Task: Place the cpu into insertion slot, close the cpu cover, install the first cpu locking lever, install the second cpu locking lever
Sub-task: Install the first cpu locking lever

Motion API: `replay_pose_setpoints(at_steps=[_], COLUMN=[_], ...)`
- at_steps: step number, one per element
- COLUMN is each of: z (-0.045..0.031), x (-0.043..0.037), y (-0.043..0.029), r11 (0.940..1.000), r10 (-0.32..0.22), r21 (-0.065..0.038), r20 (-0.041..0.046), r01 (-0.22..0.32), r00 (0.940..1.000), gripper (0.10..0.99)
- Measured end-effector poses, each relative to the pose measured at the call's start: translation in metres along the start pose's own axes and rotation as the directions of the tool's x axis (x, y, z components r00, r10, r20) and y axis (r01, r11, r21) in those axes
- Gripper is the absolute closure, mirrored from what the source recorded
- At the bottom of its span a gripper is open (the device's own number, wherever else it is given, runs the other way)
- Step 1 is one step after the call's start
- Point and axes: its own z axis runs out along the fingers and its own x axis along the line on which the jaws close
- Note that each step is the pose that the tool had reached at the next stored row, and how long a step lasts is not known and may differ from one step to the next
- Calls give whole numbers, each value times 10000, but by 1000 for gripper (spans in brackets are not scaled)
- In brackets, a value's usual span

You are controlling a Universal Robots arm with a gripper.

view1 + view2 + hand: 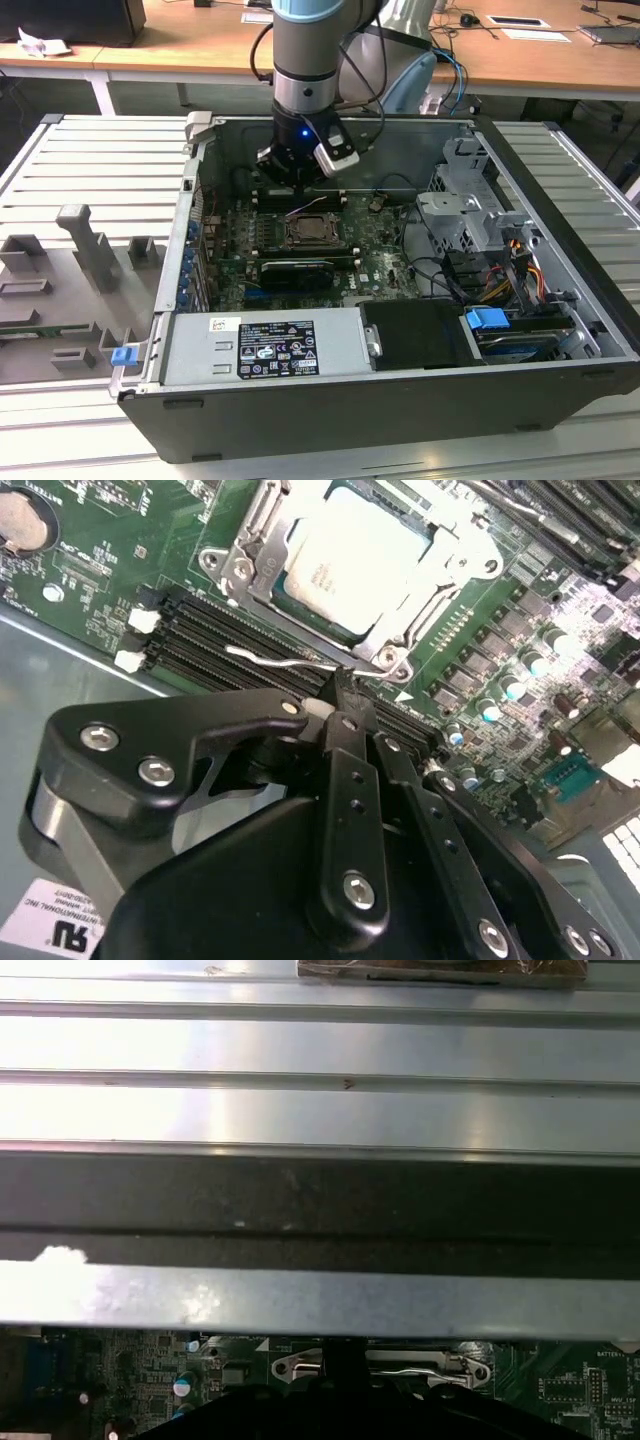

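An open computer case (560, 250) lies on the worktop (60, 160). The arm's fingers (345, 695) are closed together at a thin wire lever (275, 665) beside the socket (240, 565). The chip (355, 555) sits in the socket under the closed metal cover (445, 550).

Even overhead room light in exterior view. Strong glare on ribbed metal panel (320, 1050), first wrist view. Gripper (345, 705) close-up soft.
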Motion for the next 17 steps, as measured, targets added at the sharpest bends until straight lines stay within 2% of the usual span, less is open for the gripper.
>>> replay_pose_setpoints(at_steps=[9,17], z=[46,106], x=[-107,-234], y=[31,49], r11=[10000,10000], r10=[3,4], r21=[-2,0], r20=[-28,-33], r01=[-3,-4], r00=[10000,10000], gripper=[980,980])
